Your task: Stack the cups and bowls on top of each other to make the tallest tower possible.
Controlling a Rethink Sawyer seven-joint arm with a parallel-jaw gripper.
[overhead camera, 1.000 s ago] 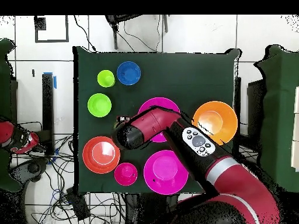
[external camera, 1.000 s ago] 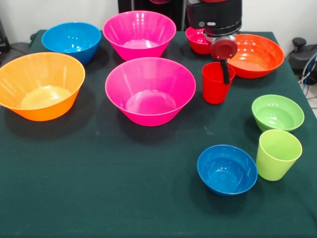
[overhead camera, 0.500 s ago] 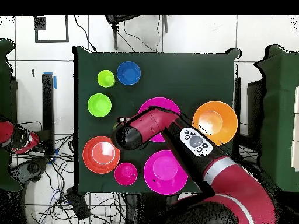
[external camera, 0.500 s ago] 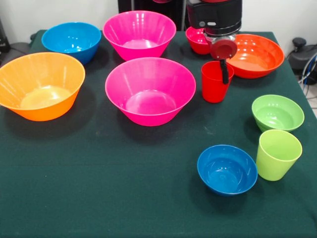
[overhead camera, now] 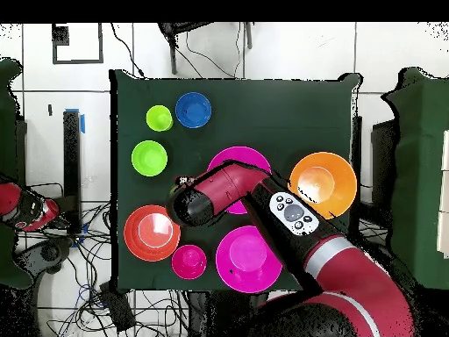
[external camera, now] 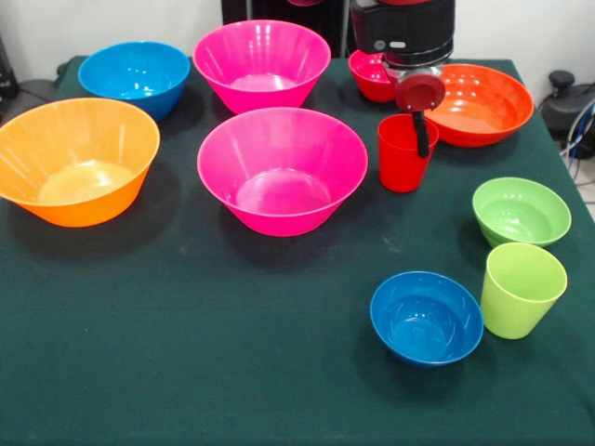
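The red cup [external camera: 400, 165] stands upright between the near big pink bowl [external camera: 282, 172] and the wide red-orange bowl [external camera: 483, 102]. My gripper [external camera: 418, 130] comes down onto its rim, shut on the red cup, with one black finger [external camera: 421, 137] lying over the near wall. The small red bowl [external camera: 370, 76] sits just behind it. At the right front stand the lime-green cup [external camera: 522, 289], the small green bowl [external camera: 521, 211] and the small blue bowl [external camera: 426, 316]. In the overhead view the arm [overhead camera: 215, 193] hides the red cup. No pieces are stacked.
A second big pink bowl [external camera: 261, 63] and a mid-sized blue bowl [external camera: 135, 76] stand at the back. The big yellow-orange bowl [external camera: 74, 160] sits at the left. Cables and gear lie off the table's right edge [external camera: 567, 102].
The red cup and the finger on it shifted slightly to the left a second ago; since then nothing has moved.
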